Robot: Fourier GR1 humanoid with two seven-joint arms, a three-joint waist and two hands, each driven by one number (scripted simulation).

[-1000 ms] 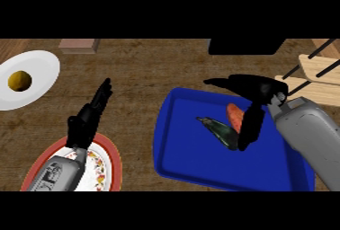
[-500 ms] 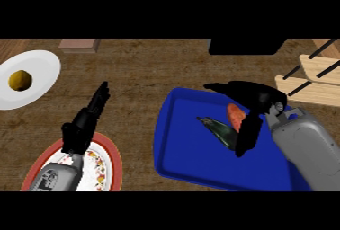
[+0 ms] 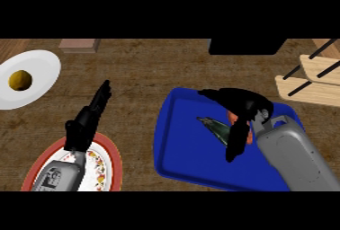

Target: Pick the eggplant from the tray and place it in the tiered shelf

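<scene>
Head view: no writing legible. Right hand (image 3: 240,108), lower than before, curls over orange item beside dark eggplant (image 3: 216,127) on blue plastic tray (image 3: 182,148). Left hand (image 3: 90,119) stays straight-fingered.

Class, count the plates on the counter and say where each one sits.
2. A white plate lies at the far left, holding a small yellowish item. A red-rimmed plate sits at the near left, partly under the left forearm. None seem hidden.

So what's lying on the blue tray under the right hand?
On the blue tray, the dark eggplant and something orange show beneath the right hand; the rest is covered.
</scene>
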